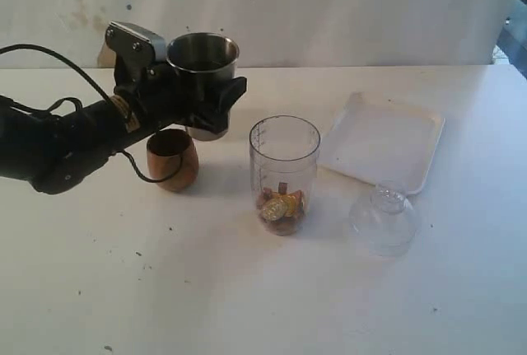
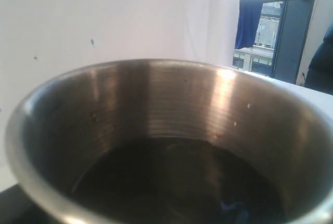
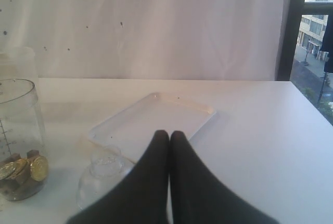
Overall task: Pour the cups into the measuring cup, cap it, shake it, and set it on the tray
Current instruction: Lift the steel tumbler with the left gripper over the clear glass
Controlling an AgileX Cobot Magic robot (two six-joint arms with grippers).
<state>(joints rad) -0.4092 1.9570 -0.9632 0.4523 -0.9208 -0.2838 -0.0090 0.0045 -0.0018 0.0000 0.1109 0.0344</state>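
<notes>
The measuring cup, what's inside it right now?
A small pile sits at the bottom of the measuring cup: gold coin-like discs and brown pieces. What lies under the pile's top layer is covered.

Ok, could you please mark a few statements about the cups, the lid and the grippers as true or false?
1. The left gripper holds the steel tumbler upright. True.
2. The measuring cup is capped. False: its mouth is open; the clear lid lies on the table beside the tray.
3. The measuring cup stands on the tray. False: it stands on the table.
4. The right gripper is shut and empty. True.
5. Gold-coloured pieces lie in the measuring cup's bottom. True.
</notes>
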